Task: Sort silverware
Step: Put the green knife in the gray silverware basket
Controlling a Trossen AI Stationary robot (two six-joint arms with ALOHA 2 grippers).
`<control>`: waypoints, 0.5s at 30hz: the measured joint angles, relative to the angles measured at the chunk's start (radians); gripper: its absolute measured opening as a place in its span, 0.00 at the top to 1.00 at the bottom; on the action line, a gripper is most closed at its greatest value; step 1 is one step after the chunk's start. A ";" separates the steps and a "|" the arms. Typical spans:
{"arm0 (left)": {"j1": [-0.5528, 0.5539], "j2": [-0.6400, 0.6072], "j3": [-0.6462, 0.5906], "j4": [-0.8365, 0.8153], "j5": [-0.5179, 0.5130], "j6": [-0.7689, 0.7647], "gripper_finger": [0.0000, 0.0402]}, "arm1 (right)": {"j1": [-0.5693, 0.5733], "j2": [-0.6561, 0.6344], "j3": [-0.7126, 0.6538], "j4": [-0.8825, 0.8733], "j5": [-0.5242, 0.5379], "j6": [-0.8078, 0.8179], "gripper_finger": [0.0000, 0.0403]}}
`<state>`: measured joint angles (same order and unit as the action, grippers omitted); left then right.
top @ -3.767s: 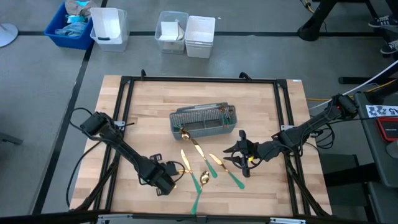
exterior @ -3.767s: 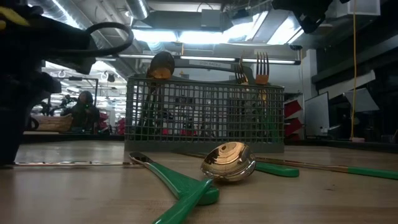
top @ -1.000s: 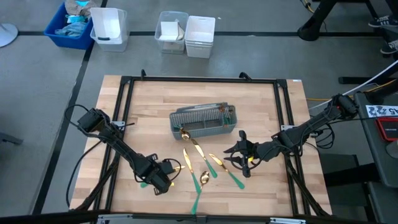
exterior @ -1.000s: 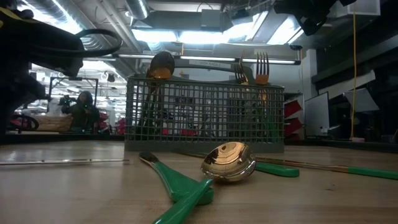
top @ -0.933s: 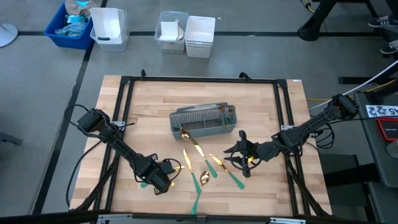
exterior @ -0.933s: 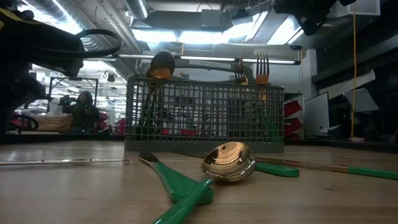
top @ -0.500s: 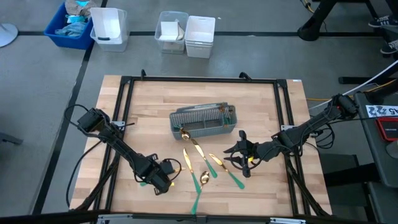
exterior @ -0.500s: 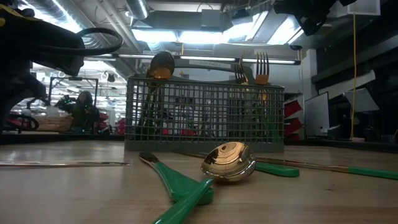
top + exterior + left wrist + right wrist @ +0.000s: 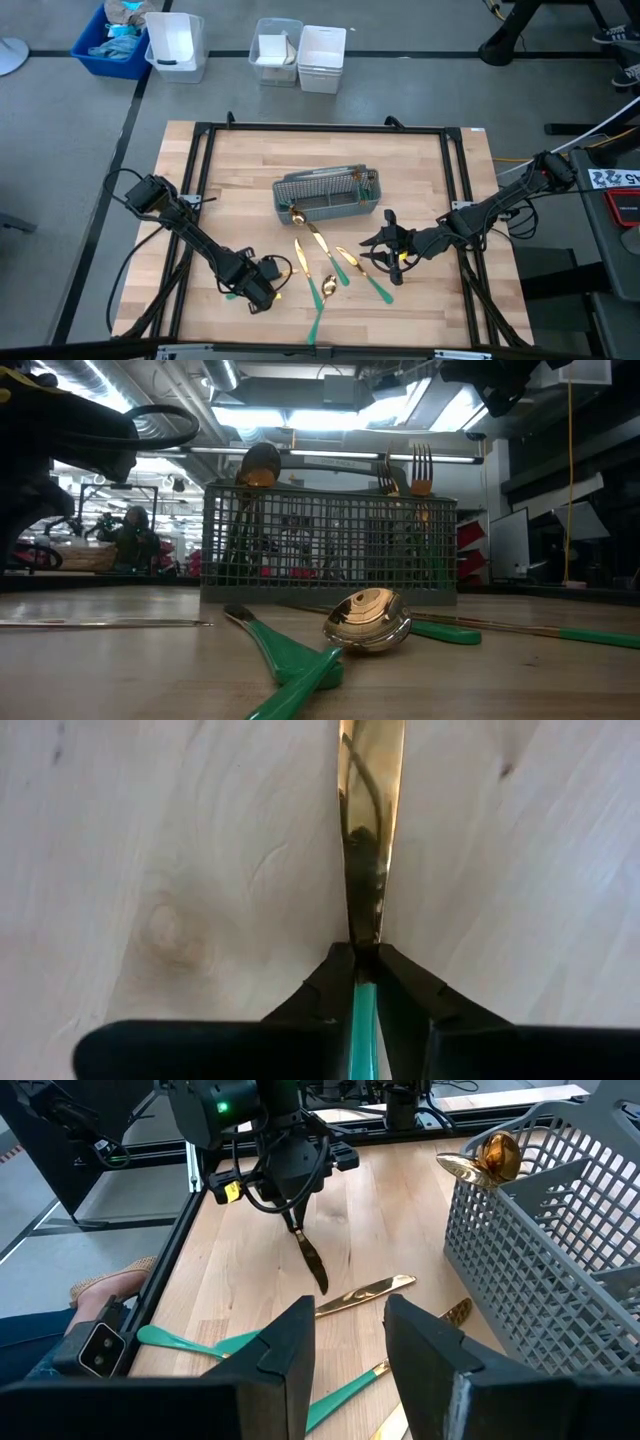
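Note:
The silverware has gold heads and teal handles. A knife (image 9: 368, 820) lies on the wood near the table's front left, with my left gripper (image 9: 362, 955) shut on it; its blade (image 9: 313, 1265) points toward the table's middle. A spoon (image 9: 328, 285), another knife (image 9: 300, 257) and more pieces (image 9: 350, 265) lie loose in front of the grey mesh caddy (image 9: 328, 195). A spoon and forks stand in the caddy. My right gripper (image 9: 350, 1350) hovers open over the loose pieces on the right (image 9: 385, 262). My left gripper pinches the knife between its two fingers where the gold blade meets the teal handle (image 9: 362, 982). The fingers come steeply from above, one on each side of the knife. The blade (image 9: 110, 624) lies flat on the table, stretching away from the fingers.
A black frame rail (image 9: 200, 200) runs round the wooden table top. White and blue bins (image 9: 175, 45) stand on the floor beyond the far edge. A person's shoe (image 9: 105, 1280) shows past the table's edge. Bare wood lies left of the caddy.

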<state>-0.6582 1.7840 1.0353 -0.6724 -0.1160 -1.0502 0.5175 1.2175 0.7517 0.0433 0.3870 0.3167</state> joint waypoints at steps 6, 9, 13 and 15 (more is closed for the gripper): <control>0.000 0.000 0.012 0.005 0.002 0.006 0.92 | 0.000 0.000 0.000 0.000 0.000 0.000 0.70; 0.000 -0.001 0.013 0.005 0.002 0.006 0.94 | 0.000 0.000 0.000 0.000 0.000 0.000 0.70; 0.000 -0.002 0.014 0.004 0.002 0.006 0.97 | 0.000 0.000 0.000 0.000 0.000 0.000 0.70; 0.000 -0.002 0.014 0.005 0.002 0.006 0.98 | 0.000 0.000 0.000 0.000 0.000 0.000 0.70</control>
<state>-0.6582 1.7821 1.0489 -0.6673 -0.1145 -1.0443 0.5175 1.2175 0.7517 0.0433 0.3870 0.3167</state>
